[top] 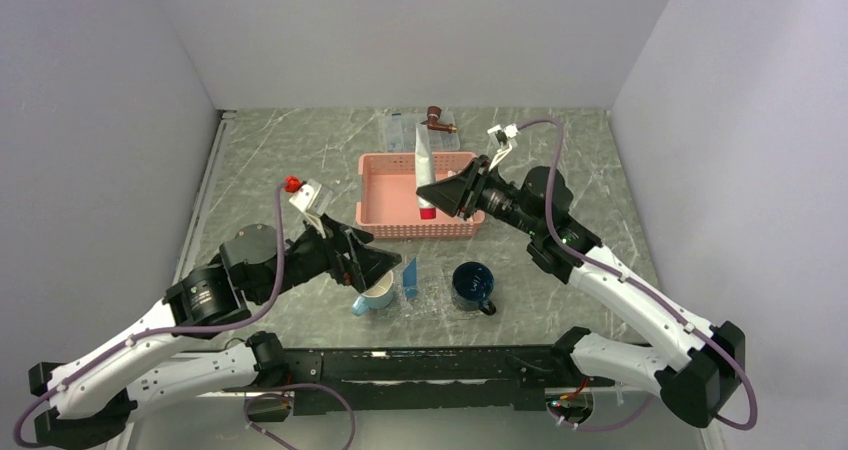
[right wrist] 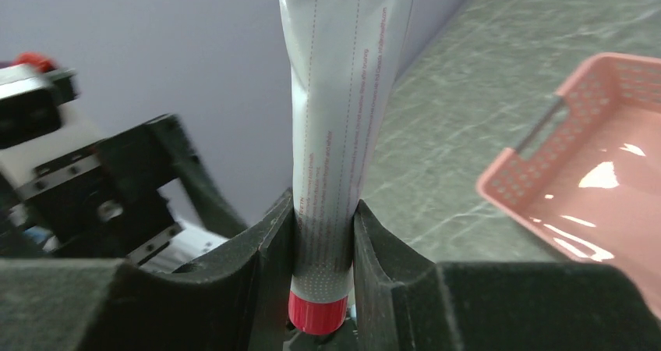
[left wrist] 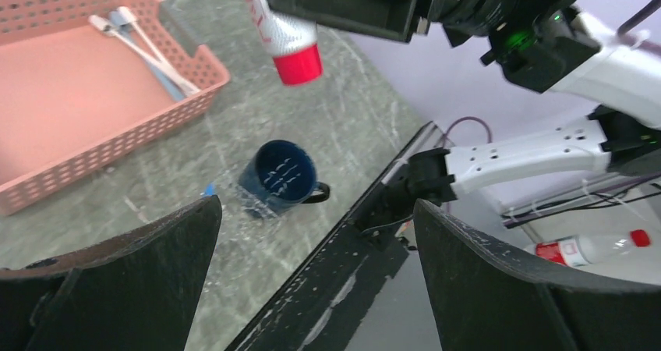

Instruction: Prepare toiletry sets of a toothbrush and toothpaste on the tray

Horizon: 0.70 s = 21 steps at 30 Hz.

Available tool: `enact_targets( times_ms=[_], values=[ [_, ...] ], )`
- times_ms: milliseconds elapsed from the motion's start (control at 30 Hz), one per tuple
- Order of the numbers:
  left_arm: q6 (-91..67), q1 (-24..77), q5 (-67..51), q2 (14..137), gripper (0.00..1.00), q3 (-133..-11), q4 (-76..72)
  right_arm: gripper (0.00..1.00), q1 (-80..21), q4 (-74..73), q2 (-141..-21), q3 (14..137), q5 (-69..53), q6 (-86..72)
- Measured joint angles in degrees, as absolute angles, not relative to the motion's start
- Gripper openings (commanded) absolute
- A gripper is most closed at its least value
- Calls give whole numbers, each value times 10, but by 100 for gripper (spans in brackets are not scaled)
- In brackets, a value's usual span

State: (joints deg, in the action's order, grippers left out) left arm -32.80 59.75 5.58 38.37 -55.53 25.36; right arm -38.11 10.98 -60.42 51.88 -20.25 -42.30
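Starting at the near edge, the left arm reaches in high over the surface (top: 560, 170), and its fingers (left wrist: 156, 265) are spread as wide as they go, holding nothing. Under and in front of the left gripper (left wrist: 316, 208) stands a light-blue cup (top: 375, 297). Right beside it is a flat (top: 410, 278), bright blue object. A little further right sits a dark blue mug (top: 472, 284), mouth up, with its handle toward the arm bases. Glints of clear plastic between the blue object and the mug look like the tray (top: 438, 305) (its edges are too faint to trace, so I cannot tell what stands inside it).

Beyond these lies a pink lattice basket (top: 385, 185). The toothbrush (left wrist: 144, 51) pieces, pale slim sticks, lie together at an angle in one corner of it.

Above the basket's right half, the right gripper (right wrist: 326, 218) pinches a white tube (right wrist: 343, 93) with a red cap. The tube is upright with its cap down, and the two fingers (right wrist: 273, 242) press its sides just above the cap. It hangs clear of the basket floor.

At the far end of the surface rests a larger clear tray (top: 400, 128), and on top of it is a small brown object (top: 437, 120), both too small to read.
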Motion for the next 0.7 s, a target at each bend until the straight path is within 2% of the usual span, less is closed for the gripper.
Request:
enact_targets(
  times_ms=[400,533,700],
  values=[
    [-423,592,-35,423,99,-527,129,33,-448,216,-530,467,-230,-500],
    [-460,584,-74,430,96,-511,69,33,-473,250,-517,443,-226,-524],
    [-500,576,-114,440,87,-496,1,32,-495,276,-508,428,-219,-546]
  ],
)
